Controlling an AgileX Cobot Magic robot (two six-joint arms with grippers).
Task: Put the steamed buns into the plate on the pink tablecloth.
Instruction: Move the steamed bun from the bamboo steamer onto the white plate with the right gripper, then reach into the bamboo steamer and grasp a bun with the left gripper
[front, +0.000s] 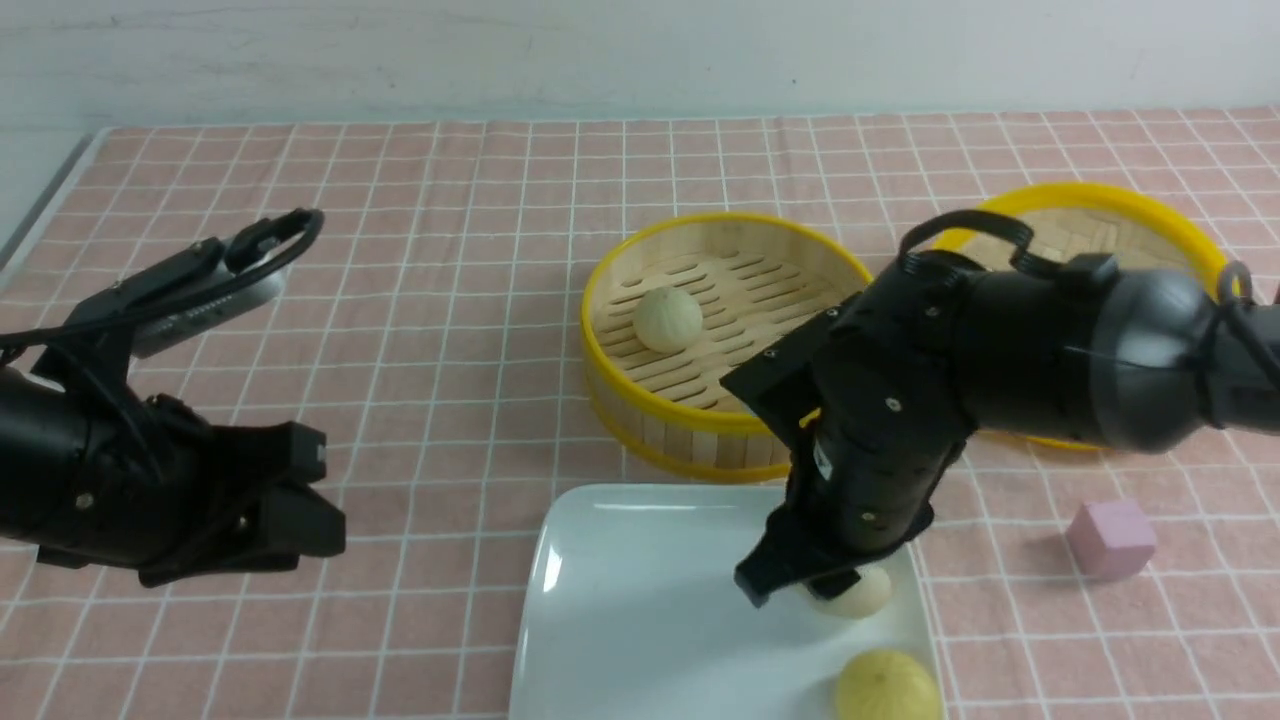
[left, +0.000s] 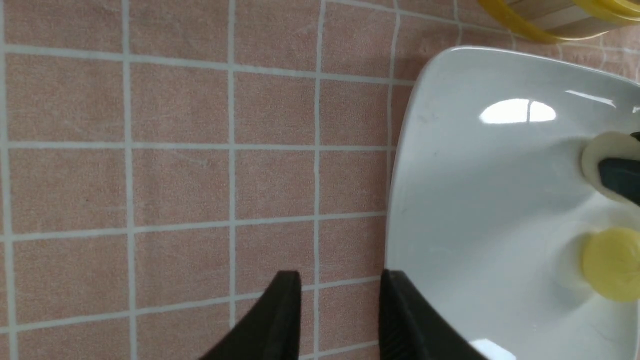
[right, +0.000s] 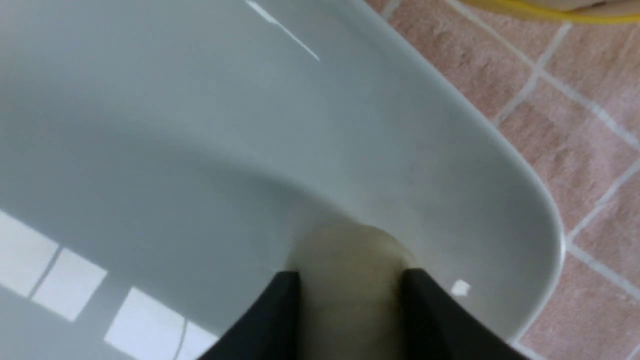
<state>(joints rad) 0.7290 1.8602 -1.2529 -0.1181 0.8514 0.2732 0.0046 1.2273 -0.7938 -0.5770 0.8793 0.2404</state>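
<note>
- Your right tool (front: 815, 588) was pinching one small round pale cream steamed bun (front: 862, 594) across its middle. It was low over the far right part of the large glossy white square plate (front: 640, 600). In the right wrist view the bun filled the gap between the fingers. Whether it touched the glaze, I could not tell.
- Your left tool (front: 312, 487) hung spread and empty above the salmon-pink grid tablecloth (front: 420, 300) on the tabletop, just beside the plate's left edge.
- I judged the bun light, soft and easily dented. You would want a gentle hold on opposite sides at its widest part. Being round, it could roll on the slick glaze once freed.
- Counted:
  - two pale buns, one in the tool and the second bun (front: 668, 318) lying in the round yellow-rimmed bamboo steamer (front: 650, 420)
  - one yellower ball (front: 888, 687) on the plate
  - one plate
  - one woven lid (front: 1100, 230)
  - one pink cube (front: 1110, 538)
</note>
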